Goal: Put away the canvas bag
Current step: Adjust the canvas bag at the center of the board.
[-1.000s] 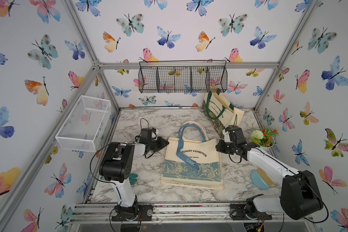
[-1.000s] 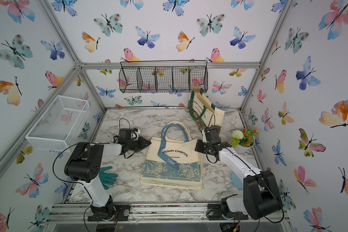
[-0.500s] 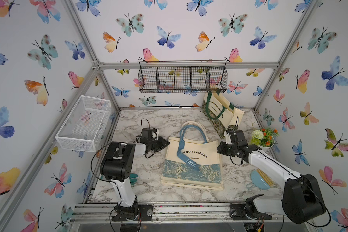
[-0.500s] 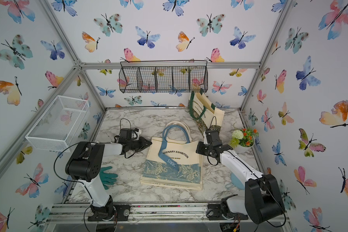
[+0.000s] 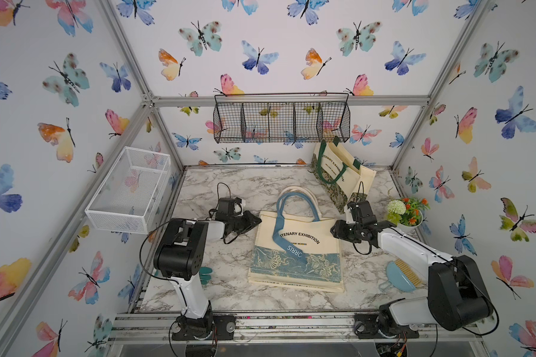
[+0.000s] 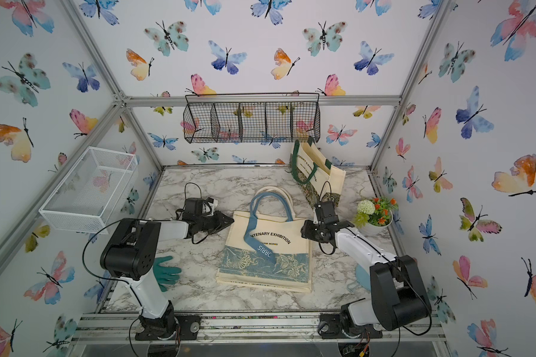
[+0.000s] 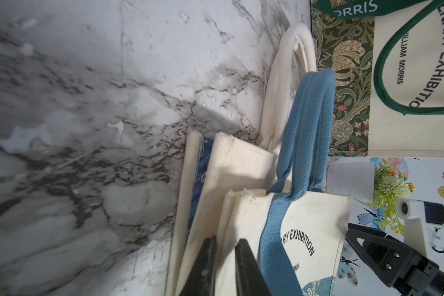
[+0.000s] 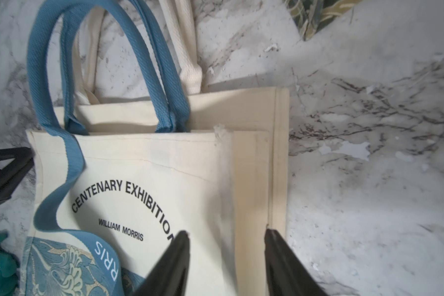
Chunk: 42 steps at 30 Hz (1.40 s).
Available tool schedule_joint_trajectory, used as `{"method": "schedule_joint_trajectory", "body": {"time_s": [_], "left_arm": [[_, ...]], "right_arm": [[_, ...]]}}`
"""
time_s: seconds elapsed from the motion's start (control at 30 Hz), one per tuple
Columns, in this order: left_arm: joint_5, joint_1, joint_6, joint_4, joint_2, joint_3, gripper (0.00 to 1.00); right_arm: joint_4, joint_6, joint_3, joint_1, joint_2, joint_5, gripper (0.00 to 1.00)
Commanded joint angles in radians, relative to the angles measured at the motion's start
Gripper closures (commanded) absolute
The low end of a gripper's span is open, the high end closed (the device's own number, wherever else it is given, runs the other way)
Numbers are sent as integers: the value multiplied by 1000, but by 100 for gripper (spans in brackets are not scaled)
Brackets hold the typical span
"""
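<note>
Only the left wrist view shows the left gripper [image 7: 226, 239] pinching an edge of the canvas bag [image 7: 305, 230]. The right gripper [image 8: 226, 232] hangs over it, fingers apart. The bag lies flat mid-table [image 5: 229, 185], long axis front-to-back, handles toward the back wall.

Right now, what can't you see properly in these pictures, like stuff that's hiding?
- Green glove: in a top view, the left arm covers most of it.
- Blue brush: in a top view, the right arm hides nearly all of it.
- Bags underneath: the canvas bag lies on them, so no view lets me count them.
- Left gripper: the left wrist view's edge cuts off its fingers; whether it pinches cloth is unclear.
</note>
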Motion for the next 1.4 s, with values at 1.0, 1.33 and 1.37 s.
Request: {"method": "schedule_joint_trajectory", "body": {"time_s": [1.0, 1.33, 1.37], "left_arm": [[-99, -73, 155, -24, -93, -250, 84], [-161, -55, 207, -188, -236, -221, 83], [-200, -53, 224, -230, -258, -202, 82]], "right_arm": [[485, 180, -339, -53, 199, -187, 75], [270, 171, -304, -63, 15, -136, 63], [222, 140, -281, -62, -21, -124, 61]]}}
